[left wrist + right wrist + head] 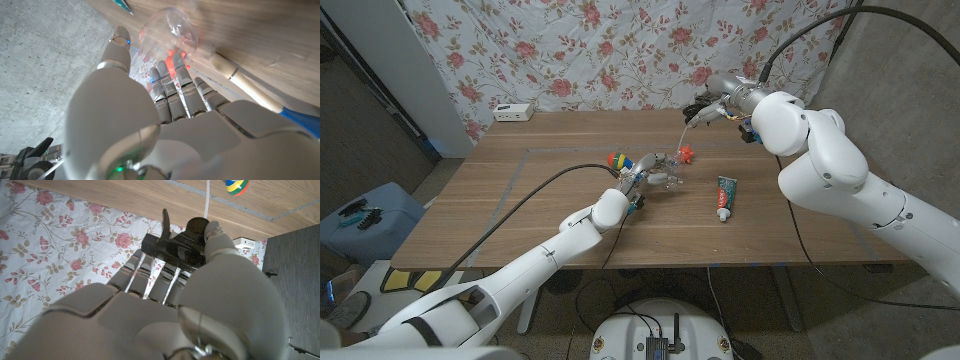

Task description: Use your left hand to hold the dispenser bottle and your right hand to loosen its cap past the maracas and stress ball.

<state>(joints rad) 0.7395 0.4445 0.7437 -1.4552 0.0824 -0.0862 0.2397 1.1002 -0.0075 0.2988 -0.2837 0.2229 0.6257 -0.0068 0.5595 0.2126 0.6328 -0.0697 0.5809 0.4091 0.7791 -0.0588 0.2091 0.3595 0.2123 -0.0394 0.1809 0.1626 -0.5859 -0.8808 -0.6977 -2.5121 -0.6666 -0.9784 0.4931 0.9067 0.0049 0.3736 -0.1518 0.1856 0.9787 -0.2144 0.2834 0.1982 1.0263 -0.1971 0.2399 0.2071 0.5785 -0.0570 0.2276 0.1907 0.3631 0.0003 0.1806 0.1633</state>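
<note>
My left hand [633,186] reaches in at the table's middle and grips the clear dispenser bottle [663,172], which lies tilted between its thumb and fingers [172,82]. The bottle [167,34] has no cap on it. My right hand [718,104] is raised over the back right of the table and holds the black pump cap [176,247], its thin white tube [682,130] hanging down free. A multicoloured maraca head [616,160] sits just left of the bottle. The maraca's wooden handle [245,82] lies beside my left hand.
A small orange toy [688,153] lies behind the bottle. A green-and-white tube [724,197] lies to its right. A white power strip [513,112] sits at the back left of the wooden table [520,215]. A floral curtain hangs behind.
</note>
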